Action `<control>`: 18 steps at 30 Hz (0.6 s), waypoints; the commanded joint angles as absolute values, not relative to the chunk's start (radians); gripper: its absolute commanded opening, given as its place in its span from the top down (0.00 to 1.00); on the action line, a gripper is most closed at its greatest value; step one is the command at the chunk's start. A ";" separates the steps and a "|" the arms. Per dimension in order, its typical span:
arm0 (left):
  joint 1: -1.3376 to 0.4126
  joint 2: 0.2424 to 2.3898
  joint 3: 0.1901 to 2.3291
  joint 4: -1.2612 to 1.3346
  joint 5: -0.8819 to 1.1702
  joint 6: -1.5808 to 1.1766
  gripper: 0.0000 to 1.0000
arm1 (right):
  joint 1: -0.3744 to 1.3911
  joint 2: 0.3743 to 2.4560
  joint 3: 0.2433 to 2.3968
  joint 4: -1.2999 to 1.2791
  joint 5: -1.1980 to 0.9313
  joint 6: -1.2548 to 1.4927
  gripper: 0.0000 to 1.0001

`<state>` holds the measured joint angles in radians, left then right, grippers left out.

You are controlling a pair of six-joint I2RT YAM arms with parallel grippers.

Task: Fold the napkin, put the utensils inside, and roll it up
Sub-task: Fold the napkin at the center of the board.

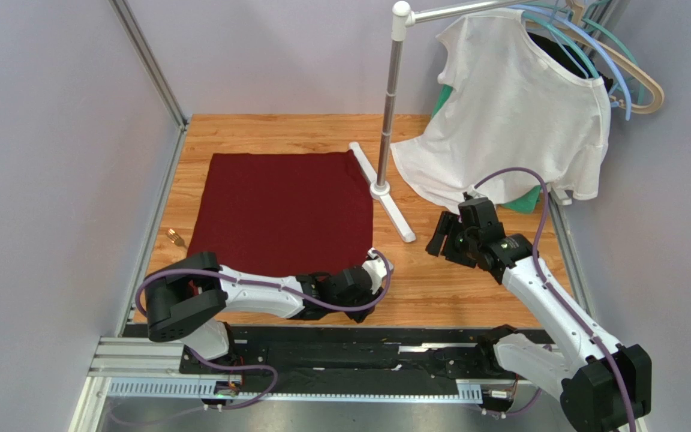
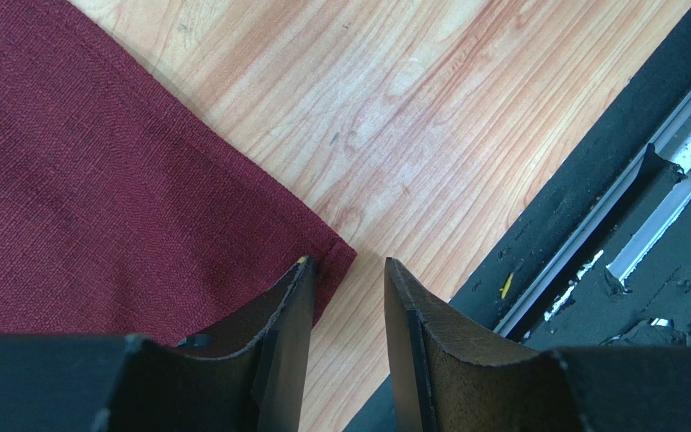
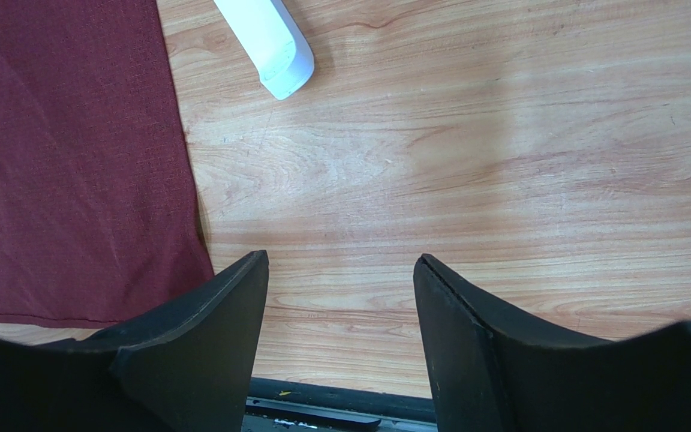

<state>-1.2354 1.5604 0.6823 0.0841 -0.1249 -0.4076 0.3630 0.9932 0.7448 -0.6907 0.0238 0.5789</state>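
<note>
1. Looking down from the top camera, I see the napkin (image 1: 281, 211) spread flat and unfolded on the left half of the wooden table (image 1: 466, 288). The left gripper (image 1: 379, 264) sits low at the napkin's near right corner. The right gripper (image 1: 436, 239) hangs over bare wood to the right of the napkin, apart from it. It is close to the near end of the white foot (image 1: 394, 211) of the clothes rack (image 1: 391, 99). A white T-shirt (image 1: 511, 108) droops from hangers (image 1: 633, 85) at the back right.
2. On the left wrist camera, the napkin (image 2: 97, 180) fills the left side. Its hemmed corner lies right at the tip of one of the fingers (image 2: 281, 315), which hides a little of the cloth edge from me. The other finger stands over bare table (image 2: 394, 108). The left gripper (image 2: 347, 263) has its jaws parted by a narrow gap, with wood showing between them and no cloth pinched. The black base rail (image 2: 610, 180) runs past on the right.
3. On the right wrist camera, the right gripper (image 3: 340, 258) is spread wide and holds nothing; only table (image 3: 520, 162) shows between the jaws. The napkin (image 3: 61, 162) lies flat on the left. Its corner reaches down beside the left-hand finger, and I cannot tell whether the two touch. The rounded end of the foot (image 3: 272, 40) lies at the top, just right of the napkin's edge.
</note>
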 commanded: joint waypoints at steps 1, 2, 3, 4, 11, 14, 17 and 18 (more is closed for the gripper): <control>-1.244 1.531 0.692 0.080 -0.152 -0.411 0.56 | 0.357 0.980 0.744 -0.652 0.014 0.578 0.35; -1.246 1.537 0.695 0.080 -0.149 -0.405 0.56 | 0.359 0.980 0.741 -0.650 0.015 0.578 0.35; -1.246 1.543 0.698 0.081 -0.144 -0.403 0.56 | 0.357 0.982 0.739 -0.647 0.014 0.578 0.35; -1.246 1.551 0.704 0.081 -0.143 -0.403 0.56 | 0.359 0.982 0.739 -0.644 0.014 0.580 0.35; -1.246 1.634 0.773 -0.033 -0.214 -0.454 0.68 | 0.359 0.969 0.741 -0.647 0.014 0.575 0.35; -1.246 1.683 0.813 -0.107 -0.242 -0.488 0.74 | 0.359 0.960 0.745 -0.649 0.014 0.575 0.35; -1.246 1.716 0.831 -0.152 -0.252 -0.509 0.79 | 0.359 0.957 0.749 -0.650 0.014 0.574 0.35; -1.246 1.720 0.833 -0.164 -0.255 -0.518 0.80 | 0.360 0.957 0.750 -0.652 0.014 0.572 0.35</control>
